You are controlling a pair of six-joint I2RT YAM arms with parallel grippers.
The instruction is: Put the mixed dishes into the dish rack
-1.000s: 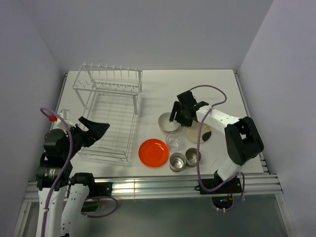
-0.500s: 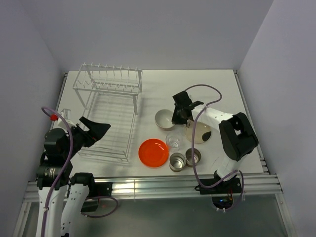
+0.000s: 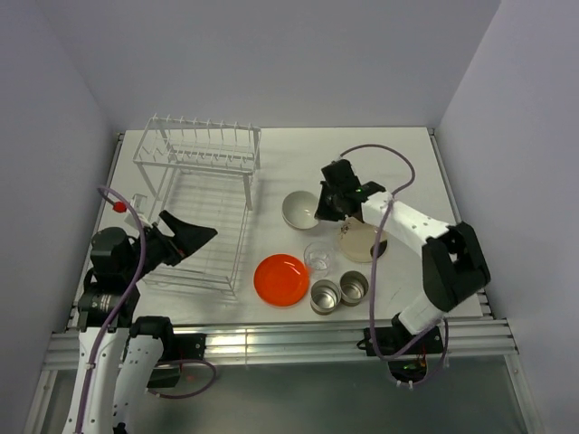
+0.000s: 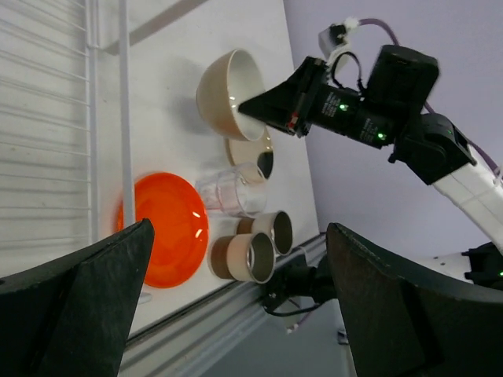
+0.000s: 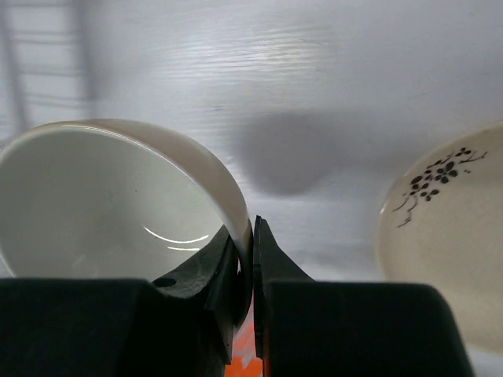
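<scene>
Nearest the arms, two steel cups (image 3: 326, 296) are standing side by side on the desk (image 3: 398, 163), with the orange-red plate (image 3: 281, 278) lying just to their left. The clear glass (image 3: 318, 257) and cream plate (image 3: 360, 242) are sitting just beyond. None of these is yet in the dish rack (image 3: 194, 203), which is occupying the left part of the desk. The left fingers (image 4: 86, 290) are spreading wide and gripping nothing, hovering over the rack's near portion, probably to stand clear of the work. Farther back, the right fingers (image 5: 212, 275) are pinching the rim of the white-beige bowl (image 5: 94, 204), one inside the wall and one outside. This hold suits a thin edge and is probably preparing a carry leftward to the rack. The overhead view is giving the layout. Only the right wrist view is showing the rim clamped between narrow fingers and the cream plate's floral sprig. Only the left wrist view is showing the bowl tilting, mouth toward the right arm.
</scene>
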